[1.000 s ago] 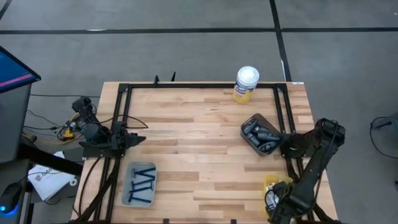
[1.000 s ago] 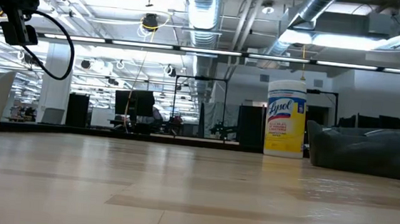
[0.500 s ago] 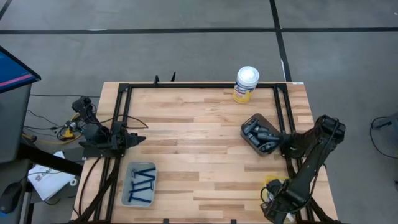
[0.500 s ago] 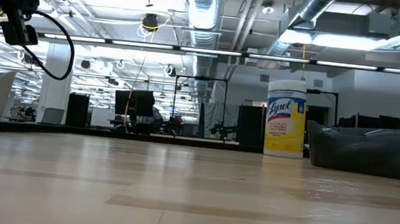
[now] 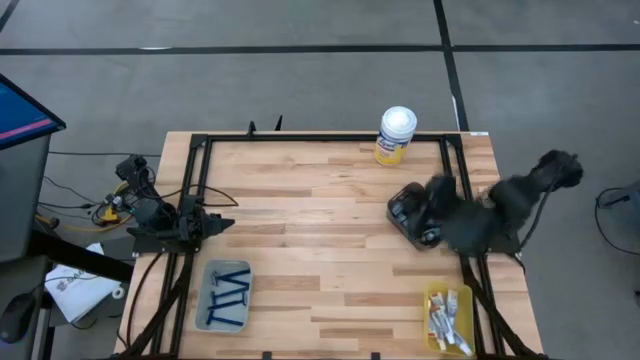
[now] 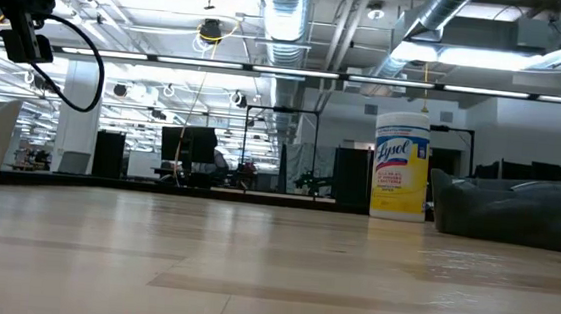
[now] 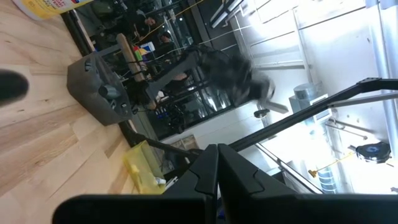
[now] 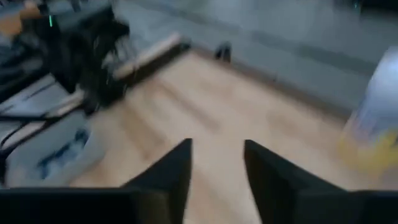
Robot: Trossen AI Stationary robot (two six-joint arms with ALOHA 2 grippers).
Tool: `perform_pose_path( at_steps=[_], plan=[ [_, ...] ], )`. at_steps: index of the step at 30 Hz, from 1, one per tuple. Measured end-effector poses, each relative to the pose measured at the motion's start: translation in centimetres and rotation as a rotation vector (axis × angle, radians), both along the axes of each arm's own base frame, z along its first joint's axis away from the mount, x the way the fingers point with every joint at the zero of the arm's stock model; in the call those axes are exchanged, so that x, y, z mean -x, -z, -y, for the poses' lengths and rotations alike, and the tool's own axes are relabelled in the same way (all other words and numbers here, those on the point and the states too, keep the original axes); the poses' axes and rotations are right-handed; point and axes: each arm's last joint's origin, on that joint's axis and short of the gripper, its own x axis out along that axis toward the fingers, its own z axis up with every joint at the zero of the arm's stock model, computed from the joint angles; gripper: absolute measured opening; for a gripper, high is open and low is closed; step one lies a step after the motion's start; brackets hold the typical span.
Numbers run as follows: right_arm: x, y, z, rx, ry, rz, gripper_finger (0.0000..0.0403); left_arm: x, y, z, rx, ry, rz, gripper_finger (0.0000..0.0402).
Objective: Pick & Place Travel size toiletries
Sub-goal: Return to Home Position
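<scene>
From my station the tabletop [image 5: 320, 230] reads like a clock face in the high view, with 12 at the far edge. The left gripper [image 5: 226, 224] sits at 9 o'clock, at the tabletop's edge, pointing toward the centre. Its fingers are pressed together and carry nothing, which the left wrist view confirms.

The right arm [image 5: 500, 205] reaches in from 3 o'clock, and its front end hangs over the dark tray [image 5: 394, 212] there. The right gripper [image 8: 217, 144] has its fingers apart with nothing between them. Its wrist view looks across bare wood toward the far corner.

The toiletries are sorted into three trays:
- The tubes [image 5: 448, 320], white, lie in a loose pile in the yellow tray [image 5: 428, 303] at 5 o'clock, near the front right corner.
- The razors [image 5: 228, 293], dark blue, lie side by side in the grey tray [image 5: 243, 318] at 7 o'clock.
- The containers [image 5: 410, 215], dark grey, show in the part of the dark tray that the arm does not cover. I cannot count them.

The canister [image 5: 396, 135], yellow with a white lid, stands upright at 1 o'clock, close to the far edge and well apart from every tray. In the low view it stands just beside the dark tray. I see no toiletries lying loose on the wood between the trays.
</scene>
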Motion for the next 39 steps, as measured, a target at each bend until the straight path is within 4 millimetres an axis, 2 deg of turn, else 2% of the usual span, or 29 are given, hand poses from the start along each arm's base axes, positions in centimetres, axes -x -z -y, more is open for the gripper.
perform_pose_path(
  at_steps=[3, 5, 8, 10, 13, 17, 19, 22, 25, 31, 35, 39],
  plan=[
    [0.9, -3.1, 3.8, 0.147, -0.045, 0.044, 0.0073, 0.0, 0.0, 0.0, 0.001, 0.0, 0.001, 0.0001],
    [1.4, -5.1, 5.8, 0.25, -0.135, 0.096, 0.0024, 0.0, 0.0, 0.0, 0.001, 0.0, 0.001, 0.0001],
    [2.3, -7.4, 8.3, 0.436, -0.325, 0.266, 0.0013, 0.0, 0.0, 0.0, 0.001, 0.0, 0.001, 0.0001],
    [2.9, -7.5, 9.7, 0.541, -0.411, 0.354, 0.0008, 0.0, 0.0, 0.0, 0.001, 0.0, 0.001, 0.0001],
    [3.5, -5.4, 11.9, 0.555, -0.371, 0.348, 0.0004, 0.0, 0.0, 0.0, 0.001, 0.0, 0.001, 0.0001],
    [3.4, 0.2, 14.2, 0.409, -0.369, 0.284, 0.0001, 0.0, 0.0, 0.0, 0.002, 0.0, 0.001, 0.0001],
    [3.3, 2.6, 14.9, 0.354, -0.37, 0.311, 0.0001, 0.0, 0.0, 0.0, 0.002, 0.0, 0.002, 0.0001],
    [4.3, 6.2, 14.9, 0.284, -0.33, 0.381, 0.0001, 0.0, 0.0, 0.0, 0.003, -0.001, 0.003, 0.0001],
    [5.9, 7.6, 13.9, 0.251, -0.308, 0.537, 0.0, -0.1, 0.0, -0.1, 0.004, -0.013, 0.003, 0.0001],
    [11.8, 6.5, 10.6, 0.247, -0.251, 0.818, 0.0, -0.2, -0.1, -0.3, 0.007, -0.041, 0.006, 0.0001],
    [12.8, 6.9, 10.1, 0.266, -0.224, 0.808, 0.0, -0.2, -0.1, -0.3, 0.007, -0.041, 0.006, 0.0001],
    [12.0, 7.5, 9.7, 0.336, -0.229, 0.714, 0.0, -0.2, -0.1, -0.3, 0.007, -0.041, 0.006, 0.0001]
  ],
)
